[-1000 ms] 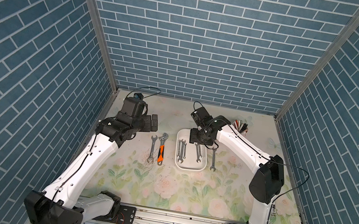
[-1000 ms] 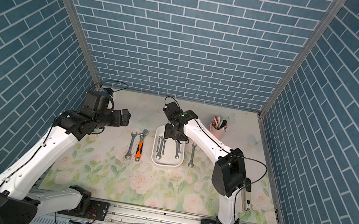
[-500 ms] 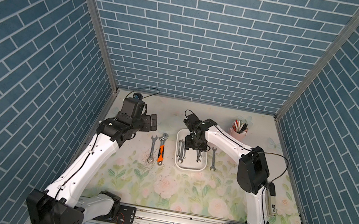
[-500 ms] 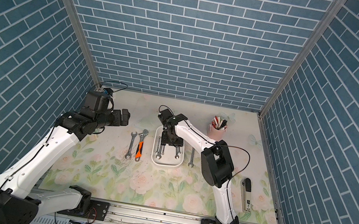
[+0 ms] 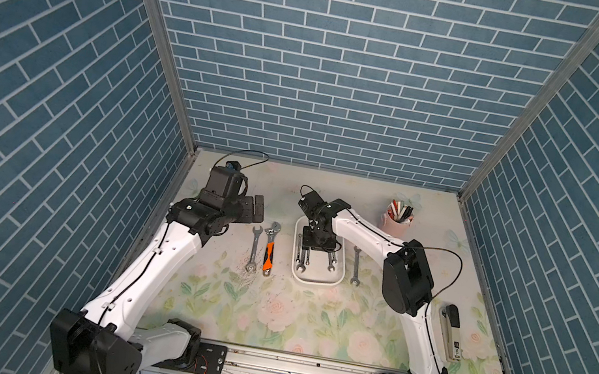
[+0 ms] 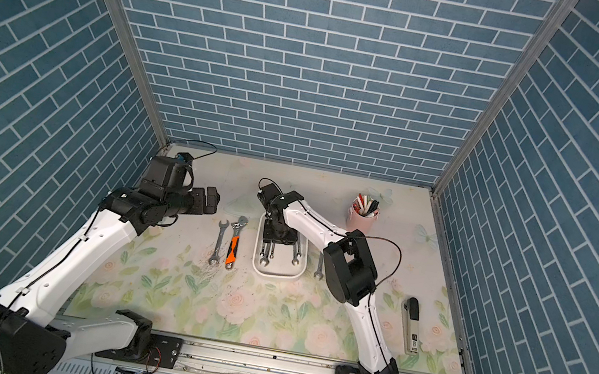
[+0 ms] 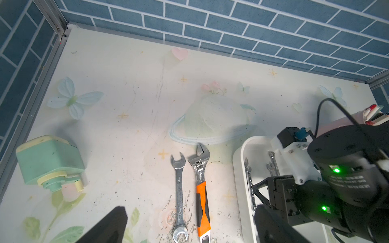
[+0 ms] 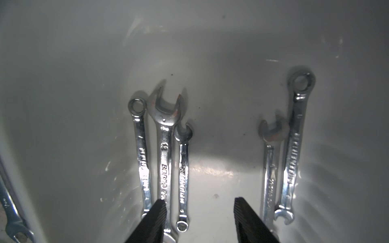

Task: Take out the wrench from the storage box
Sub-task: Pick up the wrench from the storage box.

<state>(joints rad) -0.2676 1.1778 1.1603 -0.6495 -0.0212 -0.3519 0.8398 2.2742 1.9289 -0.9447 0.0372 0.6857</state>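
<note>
The white shallow rounded plastic storage box (image 5: 316,281) lies under the right gripper (image 8: 199,202), which reaches down inside it, jaws apart and clamped on nothing. The left gripper (image 5: 257,209) hangs well away from the box, jaws wide apart and empty. Five steel wrenches lie flat on the box floor, shanks running the way the right jaws point. The broad chrome open-end wrench (image 8: 165,147) passes under one fingertip (image 8: 156,210). The long chrome ring-ended wrench (image 8: 294,147) and the thin wrench with a rusty open head (image 8: 270,168) lie outside the other jaw. The slim ring-headed wrench (image 8: 143,157) lies at the first jaw's outer edge. The short chrome combination wrench (image 8: 184,172) sits between the jaws, just beside the broad one, bare floor on its other side.

Each looks stiff, dense for its size and slick on its polished faces, barely standing above the smooth plastic. The best hold seems mid-shank, across the narrow width, fingertips down to the floor; the crowding neighbour may get pinched along.
</note>
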